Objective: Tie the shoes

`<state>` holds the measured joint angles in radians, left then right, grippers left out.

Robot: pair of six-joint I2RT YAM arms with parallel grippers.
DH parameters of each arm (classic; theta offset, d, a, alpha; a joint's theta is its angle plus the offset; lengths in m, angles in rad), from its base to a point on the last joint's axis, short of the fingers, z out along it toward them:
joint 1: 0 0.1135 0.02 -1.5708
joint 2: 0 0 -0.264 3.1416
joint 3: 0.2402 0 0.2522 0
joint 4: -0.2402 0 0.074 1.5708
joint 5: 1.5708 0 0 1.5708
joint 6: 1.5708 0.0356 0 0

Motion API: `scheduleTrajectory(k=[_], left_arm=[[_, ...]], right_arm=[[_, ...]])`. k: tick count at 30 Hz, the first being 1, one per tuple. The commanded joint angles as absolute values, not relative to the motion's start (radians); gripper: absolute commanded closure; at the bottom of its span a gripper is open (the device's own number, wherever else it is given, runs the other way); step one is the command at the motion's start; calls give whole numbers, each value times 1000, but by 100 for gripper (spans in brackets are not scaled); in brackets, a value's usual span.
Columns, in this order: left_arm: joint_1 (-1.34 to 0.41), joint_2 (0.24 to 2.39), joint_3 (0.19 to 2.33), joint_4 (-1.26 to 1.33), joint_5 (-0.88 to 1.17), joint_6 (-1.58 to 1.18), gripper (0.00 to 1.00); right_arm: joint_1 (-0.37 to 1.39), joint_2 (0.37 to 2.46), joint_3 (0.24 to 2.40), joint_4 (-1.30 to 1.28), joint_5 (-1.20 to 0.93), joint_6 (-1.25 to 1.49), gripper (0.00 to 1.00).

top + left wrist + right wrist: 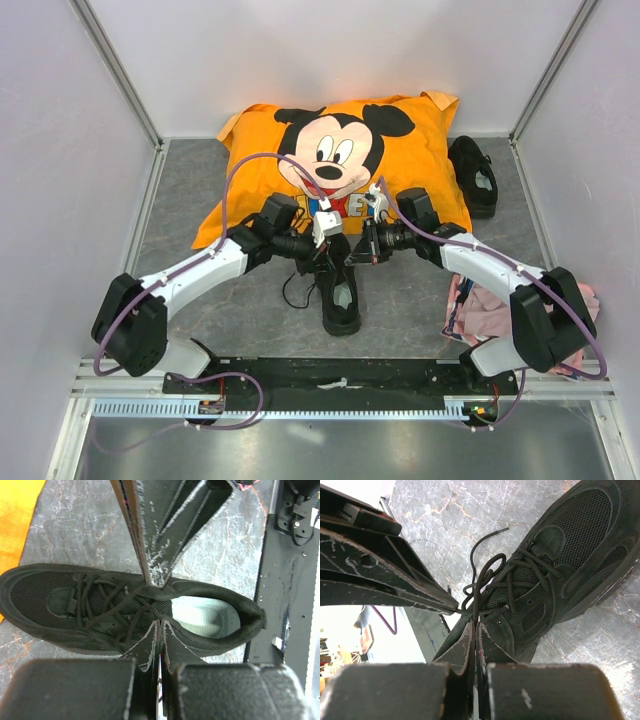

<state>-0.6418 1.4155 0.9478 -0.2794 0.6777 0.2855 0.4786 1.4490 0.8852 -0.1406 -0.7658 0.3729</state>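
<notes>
Lying just in front of the pillow, toe toward it, one shoe sits under both arms in the top view. The left gripper and right gripper meet almost tip to tip over its lacing. The other shoe rests against the pillow's right edge. The pillow's print is a cartoon mouse face.

From the left wrist, the left jaws are pressed together above the shoe's side, just beside the insole. Whether a lace is caught between them cannot be told. The right gripper's tip meets the shoe from the opposite side.

From the right wrist, the right jaws are closed on a lace that runs from their tips into a loose loop over the lacing, with the left gripper's tip just beside.
</notes>
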Motion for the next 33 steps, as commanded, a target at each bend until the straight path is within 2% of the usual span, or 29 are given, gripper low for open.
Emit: scheduleTrajectory(k=[1,7,14,19,28,33], left_arm=[[-647,1443,1002,-210,644,285,98],[-652,1468,993,-138,635,236,98],[-660,1500,966,-51,663,175,98],[-663,1519,947,-6,696,123,98],[-661,1540,879,132,724,-12,98],[-660,1549,853,172,753,-57,99]], right_arm=[[474,1416,879,-103,-799,350,100],[476,1411,877,-101,-810,353,99],[476,1417,879,-89,-818,371,92],[474,1422,876,-71,-822,396,90],[442,1390,850,-95,-834,379,70],[384,1388,845,-123,-830,370,68]])
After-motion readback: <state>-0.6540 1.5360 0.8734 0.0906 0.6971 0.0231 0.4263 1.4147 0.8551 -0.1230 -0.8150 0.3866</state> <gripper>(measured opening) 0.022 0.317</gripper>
